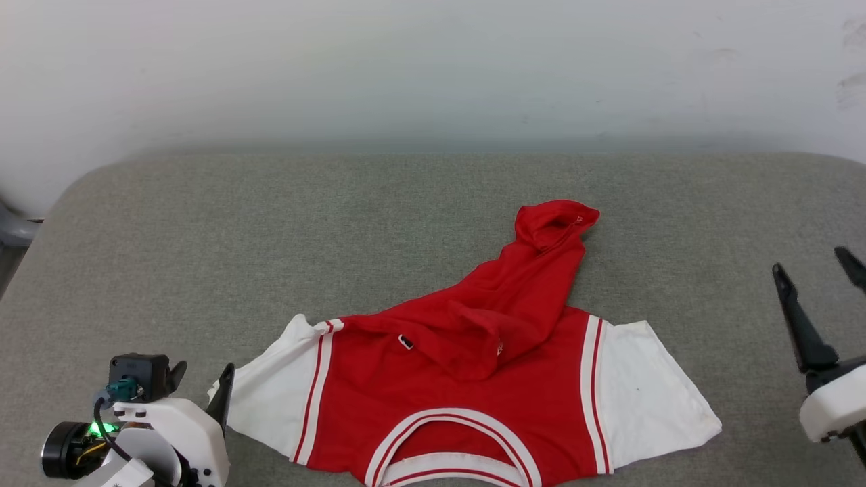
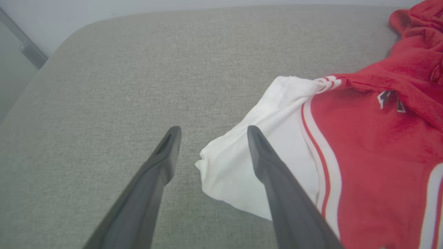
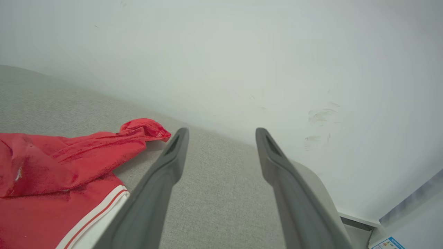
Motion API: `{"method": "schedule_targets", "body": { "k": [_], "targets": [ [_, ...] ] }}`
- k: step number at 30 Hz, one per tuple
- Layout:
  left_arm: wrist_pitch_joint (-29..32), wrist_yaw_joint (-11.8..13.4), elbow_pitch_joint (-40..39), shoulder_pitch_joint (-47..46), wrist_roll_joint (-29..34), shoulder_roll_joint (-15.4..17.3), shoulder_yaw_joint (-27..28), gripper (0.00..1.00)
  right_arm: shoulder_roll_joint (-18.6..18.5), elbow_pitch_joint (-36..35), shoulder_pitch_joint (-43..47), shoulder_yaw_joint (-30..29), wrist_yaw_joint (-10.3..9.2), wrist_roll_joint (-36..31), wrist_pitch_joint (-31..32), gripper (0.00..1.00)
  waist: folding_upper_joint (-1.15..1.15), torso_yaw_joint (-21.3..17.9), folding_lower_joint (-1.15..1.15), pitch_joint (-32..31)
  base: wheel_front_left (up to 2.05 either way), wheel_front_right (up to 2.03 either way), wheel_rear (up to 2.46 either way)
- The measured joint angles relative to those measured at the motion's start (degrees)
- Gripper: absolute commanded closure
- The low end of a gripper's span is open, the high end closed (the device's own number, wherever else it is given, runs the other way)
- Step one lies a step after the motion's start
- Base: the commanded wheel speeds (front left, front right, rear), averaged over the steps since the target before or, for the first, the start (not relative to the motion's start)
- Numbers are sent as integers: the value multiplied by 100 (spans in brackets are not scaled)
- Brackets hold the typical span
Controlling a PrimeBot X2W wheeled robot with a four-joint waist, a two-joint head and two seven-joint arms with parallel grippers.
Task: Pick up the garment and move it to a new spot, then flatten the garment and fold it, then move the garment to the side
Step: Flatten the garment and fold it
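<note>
The garment (image 1: 473, 379) lies on the grey padded surface with its collar toward me and both white sleeves spread out. Its red lower part is bunched and thrown over the chest, ending in a crumpled peak at the far side. My left gripper (image 1: 203, 379) stands open at the tip of the left white sleeve. In the left wrist view the left gripper (image 2: 213, 129) has the corner of the garment (image 2: 363, 155) lying between its fingers, not pinched. My right gripper (image 1: 810, 262) hovers open to the right of the shirt. In the right wrist view the right gripper (image 3: 222, 130) holds nothing, with the garment (image 3: 52, 166) to its left.
The grey upholstered surface (image 1: 203, 237) has rounded corners and runs back to a white wall (image 1: 433, 67). A grey metal bar (image 1: 13, 230) shows past the surface's left edge. Bare fabric lies left, right and behind the shirt. A printed label (image 3: 387, 243) sits beyond the right edge.
</note>
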Motion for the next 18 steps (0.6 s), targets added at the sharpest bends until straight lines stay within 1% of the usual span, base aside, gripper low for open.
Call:
{"method": "schedule_targets", "body": {
  "k": [4, 7, 10, 14, 16, 18],
  "targets": [
    [-146, 436, -432, 105, 383, -5, 292, 0, -531, -223, -307, 147, -1, 394, 515, 0, 0, 80, 0, -13, 0, 0, 0],
    [-154, 775, -864, 249, 809, -74, 657, 0, -988, -366, -433, 342, 0, 787, 1126, 0, 0, 140, 0, -18, 0, 0, 0],
    [-163, 1049, -1298, 488, 1280, -171, 1117, 0, -1416, -409, -553, 584, -1, 1288, 1828, 0, 0, 193, 0, -3, 0, 0, 0],
    [-163, 1276, -1717, 920, 1840, -374, 1638, 0, -1986, -377, -606, 1088, 0, 2002, 2899, 0, 0, 265, 0, 25, 0, 0, 0],
    [-163, 1329, -1882, 1111, 2075, -476, 1863, 0, -2210, -361, -598, 1335, 0, 2369, 3405, 0, 0, 305, 0, 42, 0, 0, 0],
    [-163, 1337, -2005, 1290, 2296, -590, 2072, 0, -2360, -304, -593, 1512, 0, 2679, 3874, 0, 0, 345, 0, 70, 0, 0, 0]
  ]
}}
